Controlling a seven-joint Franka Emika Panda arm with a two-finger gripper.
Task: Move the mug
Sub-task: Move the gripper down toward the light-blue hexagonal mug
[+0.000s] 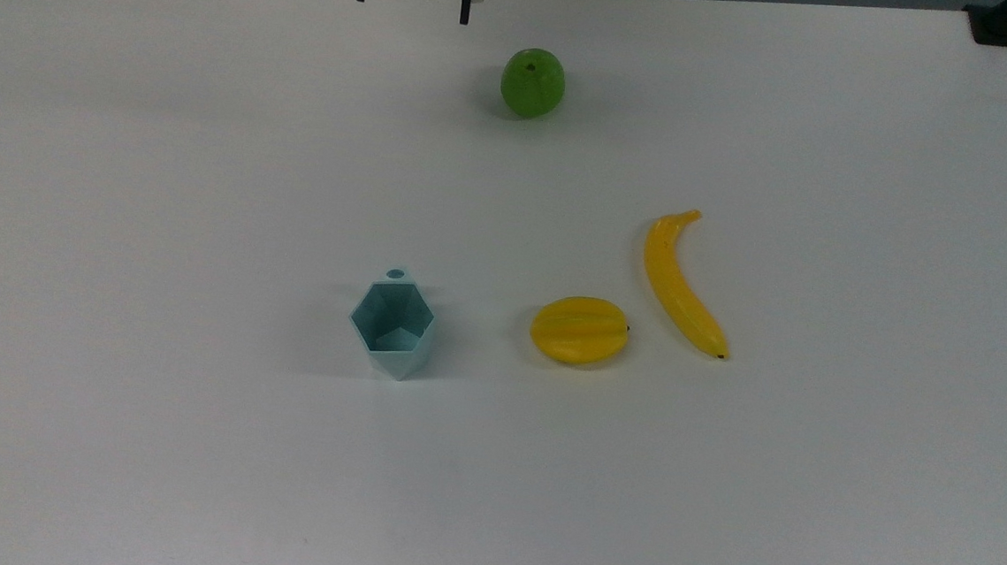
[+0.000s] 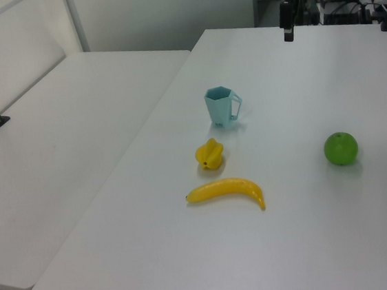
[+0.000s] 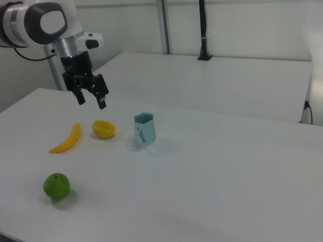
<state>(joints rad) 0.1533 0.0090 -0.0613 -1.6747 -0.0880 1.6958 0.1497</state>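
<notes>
- We count one mug point(image 1: 392, 326), pale teal with a hexagonal rim, standing upright and empty near the middle of the white table point(image 1: 210, 164); its small holed tab handle points toward the far edge in the top view.
- We count one ribbed yellow fruit point(image 1: 579, 329), just beside the mug on the top view's right, apart from it.
- We count one banana point(image 1: 681, 284), near the ribbed yellow fruit on the top view's right, not touching it.
- We count one green apple point(image 1: 532, 82), well apart from the other three, toward the top view's upper edge.
- We count one gripper point(image 3: 91, 99); its two dark fingers are spread wide and hold nothing. In the right view it hangs in the air above the table, over the banana and ribbed yellow fruit side, touching none of the items.
- We note bare tabletop around the mug on the top view's left and toward its lower edge; the mug stands well away from every table edge.
- We note a second white surface point(image 2: 54, 132) adjoining the table on the left view's left.
</notes>
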